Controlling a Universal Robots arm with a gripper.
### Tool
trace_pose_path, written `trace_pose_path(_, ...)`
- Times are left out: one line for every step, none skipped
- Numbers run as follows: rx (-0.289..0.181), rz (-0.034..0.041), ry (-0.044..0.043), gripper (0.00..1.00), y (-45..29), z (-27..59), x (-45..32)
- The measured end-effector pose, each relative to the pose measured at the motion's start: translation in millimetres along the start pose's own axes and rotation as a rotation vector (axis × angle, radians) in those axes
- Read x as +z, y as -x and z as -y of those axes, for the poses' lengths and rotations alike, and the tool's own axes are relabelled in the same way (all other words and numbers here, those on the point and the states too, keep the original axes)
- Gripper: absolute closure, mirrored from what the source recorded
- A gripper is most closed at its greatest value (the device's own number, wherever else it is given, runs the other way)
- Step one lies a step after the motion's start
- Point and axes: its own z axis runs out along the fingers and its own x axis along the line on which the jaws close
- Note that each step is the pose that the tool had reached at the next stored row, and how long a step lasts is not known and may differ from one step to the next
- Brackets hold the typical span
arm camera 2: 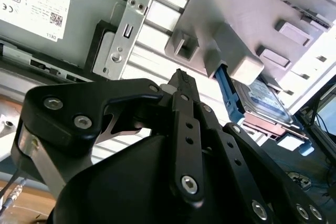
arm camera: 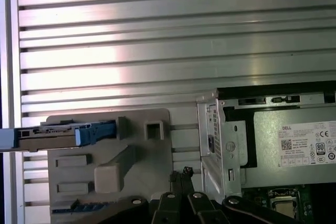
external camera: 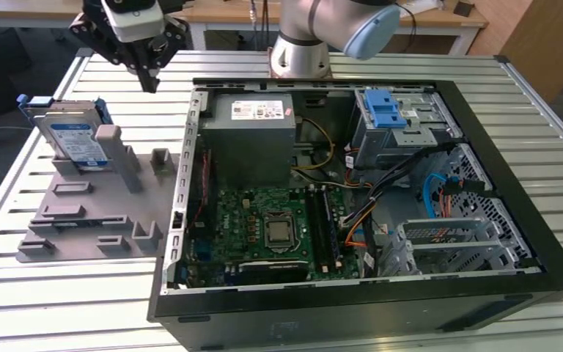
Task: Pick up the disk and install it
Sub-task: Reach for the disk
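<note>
Hovering over the slatted metal table (external camera: 67,308), the gripper (external camera: 149,82) sits near the back of the bench, between the grey holder (external camera: 96,220) and the rear corner of the open computer case (external camera: 360,312). Its fingers are drawn together with nothing between them, which both wrist views show plainly: the two black tips meet at a point (arm camera 2: 181,77).

The disk (external camera: 71,136) stands on edge in the grey holder, propped against an upright post at the exterior view's left, well apart from the case. Its blue-and-white label faces the camera, with blue rails along its sides. In the first wrist view it appears edge-on (arm camera: 63,135), off to one side of the gripper (arm camera: 181,174) rather than beneath it.

By that reckoning the pick-up is barely begun: the approach is the step in hand, and nothing is grasped or installed. A grasp would call for the fingers to part and line up across the disk's upper edge, squarely enough to clear the holder's post.

Counted: one arm with one gripper, one disk, one grey holder, one open case. Inside the case are one grey power supply box (external camera: 252,139) and one silver cage with a blue latch (external camera: 399,121).
</note>
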Motion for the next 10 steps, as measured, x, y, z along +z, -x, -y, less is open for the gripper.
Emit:
trace_pose_path(0.000,0.0000,0.0000,0.89,-1.3,-1.8,0.3)
trace_pose_path(0.000,0.0001,0.0001,0.89,-2.5,-3.5,0.6)
trace_pose_path(0.000,0.0000,0.0001,0.89,-3.8,-5.1,0.9)
trace_pose_path(0.000,0.0001,0.0002,0.89,-5.5,-6.7,1.2)
trace_pose_path(0.000,0.0001,0.0001,0.89,-7.0,-8.1,1.5)
trace_pose_path(0.000,0.0001,0.0001,0.89,-8.7,-9.4,1.8)
trace_pose_path(0.000,0.0002,0.0003,0.89,-10.3,-10.5,2.2)
trace_pose_path(0.000,0.0002,0.0003,0.89,-11.8,-11.7,2.4)
trace_pose_path(0.000,0.0000,0.0001,0.89,-13.2,-12.8,2.6)
trace_pose_path(0.000,0.0000,0.0001,0.89,-14.6,-13.9,2.9)
